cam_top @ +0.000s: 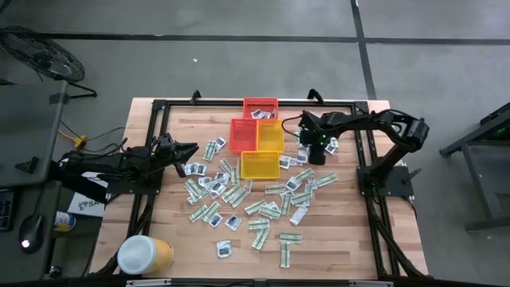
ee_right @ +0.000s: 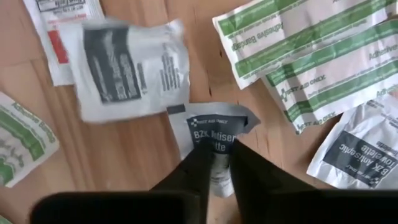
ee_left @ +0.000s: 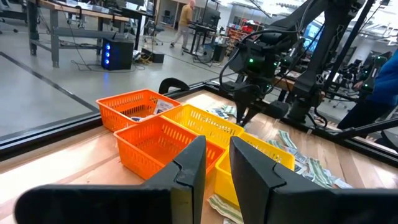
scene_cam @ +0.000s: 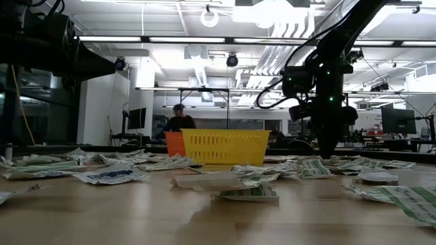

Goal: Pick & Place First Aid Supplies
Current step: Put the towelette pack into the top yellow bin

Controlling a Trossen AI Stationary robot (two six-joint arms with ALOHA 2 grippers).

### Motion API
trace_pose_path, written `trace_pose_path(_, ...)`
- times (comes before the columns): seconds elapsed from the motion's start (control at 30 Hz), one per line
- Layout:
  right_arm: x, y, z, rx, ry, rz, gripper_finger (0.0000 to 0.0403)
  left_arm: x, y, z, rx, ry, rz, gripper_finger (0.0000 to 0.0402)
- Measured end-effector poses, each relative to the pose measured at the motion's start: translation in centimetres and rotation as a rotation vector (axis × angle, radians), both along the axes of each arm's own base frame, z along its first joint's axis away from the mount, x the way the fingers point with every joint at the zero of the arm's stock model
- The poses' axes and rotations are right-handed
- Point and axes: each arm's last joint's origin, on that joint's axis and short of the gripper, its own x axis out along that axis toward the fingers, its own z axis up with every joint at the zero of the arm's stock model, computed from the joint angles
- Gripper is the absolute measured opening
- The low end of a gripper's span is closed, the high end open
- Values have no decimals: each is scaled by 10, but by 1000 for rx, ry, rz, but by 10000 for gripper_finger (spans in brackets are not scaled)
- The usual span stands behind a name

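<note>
Many small flat packets, green-and-white strips (cam_top: 288, 252) and white squares with dark blue marks (cam_top: 224, 249), lie scattered on the wooden table (cam_top: 351, 247). My right gripper (cam_top: 316, 156) points down just right of the baskets, shut on one white square packet (ee_right: 214, 132) with a dark blue label. It also shows in the low view, my right gripper (scene_cam: 325, 151), down among the packets. My left gripper (cam_top: 195, 149) waits level at the table's left, its fingers (ee_left: 189, 165) a narrow gap apart with nothing between them. My right gripper pinches the white packet's near half (ee_right: 216, 152) between its two fingers, which come from above and point down. The packet's far edge (ee_right: 217, 118) is buckled upward ahead of the fingers. It still lies on the table among the other packets.
Several small baskets stand together mid-table: two red-orange ones and two yellow ones (cam_top: 260, 165). A big yellow tub with a white lid (cam_top: 145, 255) lies at the near left corner. Black frame rails (cam_top: 368, 151) edge the table.
</note>
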Motion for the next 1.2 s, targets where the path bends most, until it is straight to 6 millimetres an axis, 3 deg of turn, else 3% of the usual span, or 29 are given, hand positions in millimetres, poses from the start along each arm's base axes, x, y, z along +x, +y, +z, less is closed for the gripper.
trace_pose_path(0.1, 0, 0, 0, 8, 2, -44, 9, 0, 0, 0, 0, 0, 0, 73)
trace_pose_path(0.27, -4, 3, 11, 10, -25, -131, 16, 0, 0, 0, 0, 0, 0, 73)
trace_pose_path(0.5, 5, -1, 55, 17, -147, -232, 10, 0, 0, 0, 0, 0, 0, 73)
trace_pose_path(0.67, 28, -11, 92, -16, -278, -218, 7, 0, 0, 0, 0, 0, 0, 73)
trace_pose_path(0.87, 63, -24, 120, -78, -359, -182, 12, 0, 0, 0, 0, 0, 0, 73)
trace_pose_path(1.07, 98, -32, 120, -92, -366, -128, 14, 0, 0, 0, 0, 0, 0, 73)
trace_pose_path(1.2, 117, -35, 102, -59, -335, -96, 7, 0, 0, 0, 0, 0, 0, 73)
